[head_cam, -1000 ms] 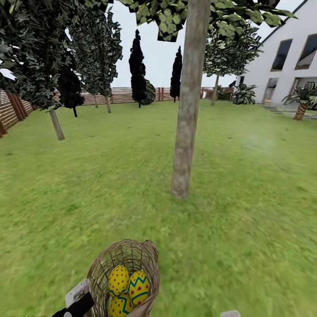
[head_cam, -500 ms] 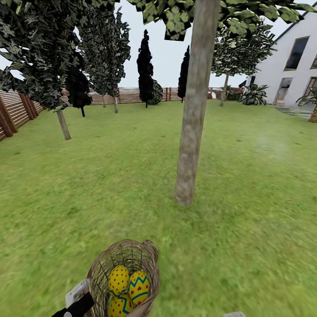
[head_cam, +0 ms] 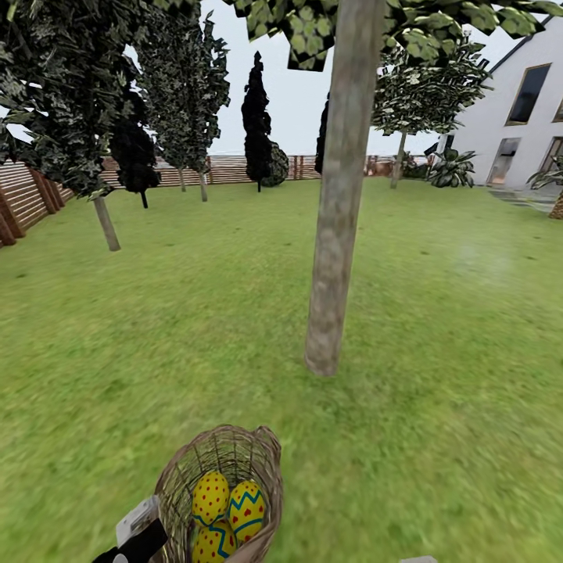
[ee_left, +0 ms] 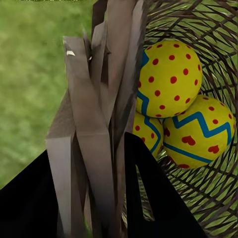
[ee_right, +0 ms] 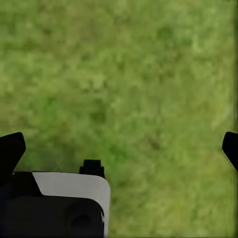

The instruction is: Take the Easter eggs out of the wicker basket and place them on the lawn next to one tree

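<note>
1. The left end effector (ee_left: 106,198) is clamped on the rim wall of the brown woven wicker basket (head_cam: 223,485), apparently to carry all the eggs at once.
2. The three yellow eggs with red dots and blue-green zigzags (head_cam: 227,512) lie inside it, long axes roughly along the basket's depth.
3. The thick grey-brown tree trunk (head_cam: 336,211) stands upright on the green lawn (head_cam: 438,375), near ahead.
4. The right end effector (ee_right: 119,148) is spread wide, empty over grass.
</note>
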Controlling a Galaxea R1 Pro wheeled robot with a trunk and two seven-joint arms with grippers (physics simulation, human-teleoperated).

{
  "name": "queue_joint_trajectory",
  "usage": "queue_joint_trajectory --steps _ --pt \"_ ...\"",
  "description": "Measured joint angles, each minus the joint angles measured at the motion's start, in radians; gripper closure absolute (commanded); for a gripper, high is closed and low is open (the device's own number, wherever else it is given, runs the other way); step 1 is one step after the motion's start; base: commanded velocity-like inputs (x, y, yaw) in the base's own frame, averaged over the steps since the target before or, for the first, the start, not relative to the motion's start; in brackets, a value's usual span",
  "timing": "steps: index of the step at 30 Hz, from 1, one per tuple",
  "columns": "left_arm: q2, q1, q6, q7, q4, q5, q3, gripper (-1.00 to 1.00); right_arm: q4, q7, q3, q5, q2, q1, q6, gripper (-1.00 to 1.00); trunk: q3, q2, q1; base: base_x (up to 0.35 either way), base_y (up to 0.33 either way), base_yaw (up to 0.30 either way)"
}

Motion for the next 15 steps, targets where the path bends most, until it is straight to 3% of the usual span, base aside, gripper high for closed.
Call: queue_joint_trajectory --steps 15 --pt "0.0 0.0 0.0 0.0 0.0 0.0 0.0 1.0 0.001 0.0 0.0 -0.004 0.001 0.0 0.003 -1.0 0.03 0.105 -0.058 0.297 -0.157 0.0"
